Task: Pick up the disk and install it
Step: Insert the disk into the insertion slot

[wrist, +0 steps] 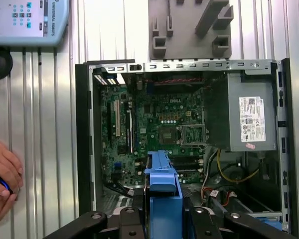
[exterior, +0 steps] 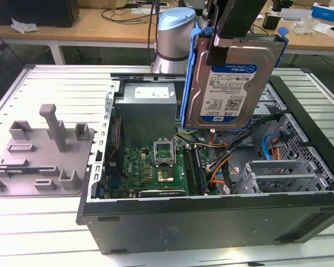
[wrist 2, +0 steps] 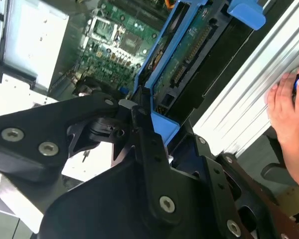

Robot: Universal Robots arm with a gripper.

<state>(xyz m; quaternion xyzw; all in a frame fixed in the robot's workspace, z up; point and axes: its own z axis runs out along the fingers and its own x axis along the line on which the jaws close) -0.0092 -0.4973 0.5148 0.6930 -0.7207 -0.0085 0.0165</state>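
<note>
The disk (exterior: 234, 83), a silver hard drive with a white-and-blue label in a blue carrier bracket, hangs upright above the open computer case (exterior: 211, 214). My gripper (exterior: 220, 47) is shut on its upper edge. In the second wrist view the black fingers (wrist 2: 139, 124) clamp the blue bracket, and the disk's (wrist 2: 184, 64) green circuit side faces the camera. In the first wrist view the gripper (wrist: 162, 216) holds the disk (wrist: 163, 181) edge-on over the motherboard (wrist: 159, 124).
Inside the case lie a grey power-supply box (exterior: 147, 108), loose cables (exterior: 220, 161) and metal drive bays (exterior: 275, 172). A grey fixture plate (exterior: 42, 158) sits at the exterior view's left. A person's hand (wrist: 2, 174) rests on the ribbed table beside the case.
</note>
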